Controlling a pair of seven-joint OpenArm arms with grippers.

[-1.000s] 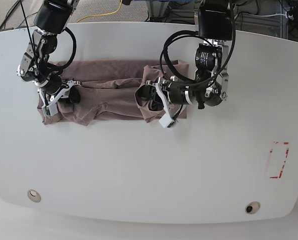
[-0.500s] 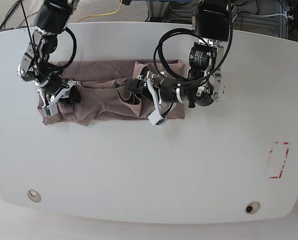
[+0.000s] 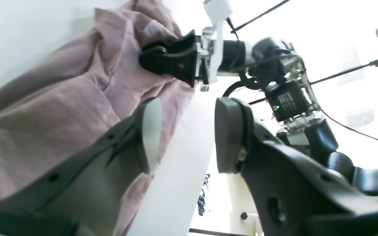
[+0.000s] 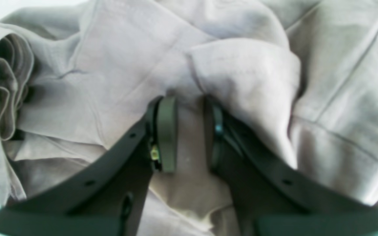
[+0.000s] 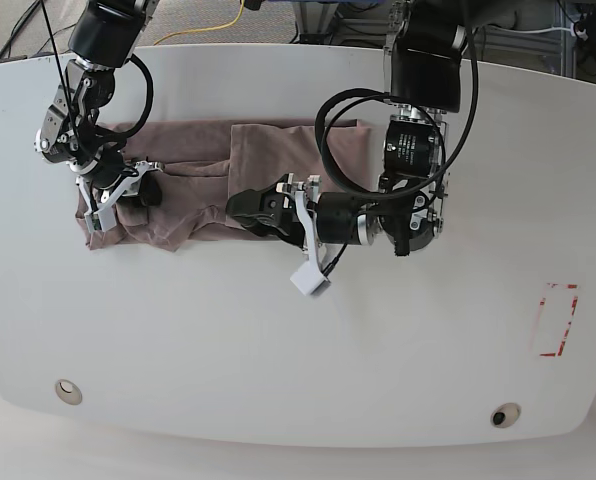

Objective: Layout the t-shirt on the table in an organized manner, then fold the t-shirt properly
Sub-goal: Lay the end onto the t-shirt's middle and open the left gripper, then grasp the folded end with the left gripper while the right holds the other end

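Up close, the right gripper point(image 4: 189, 134) has its dark matte jaws nipped onto a soft bunched fold of the t-shirt point(image 5: 193, 185), thin mauve-brown knit, creased and rumpled at that end. Across from it, the left gripper point(image 3: 184, 134) stands with its jaws apart, a clear gap between the rounded pads and nothing held, high over the shirt's near edge. Folded into a long band, the cloth lies on the far half of the glossy white table point(image 5: 278, 350). Further off, a red dashed rectangle point(image 5: 556, 320) marks the table's edge; cables trail beyond.
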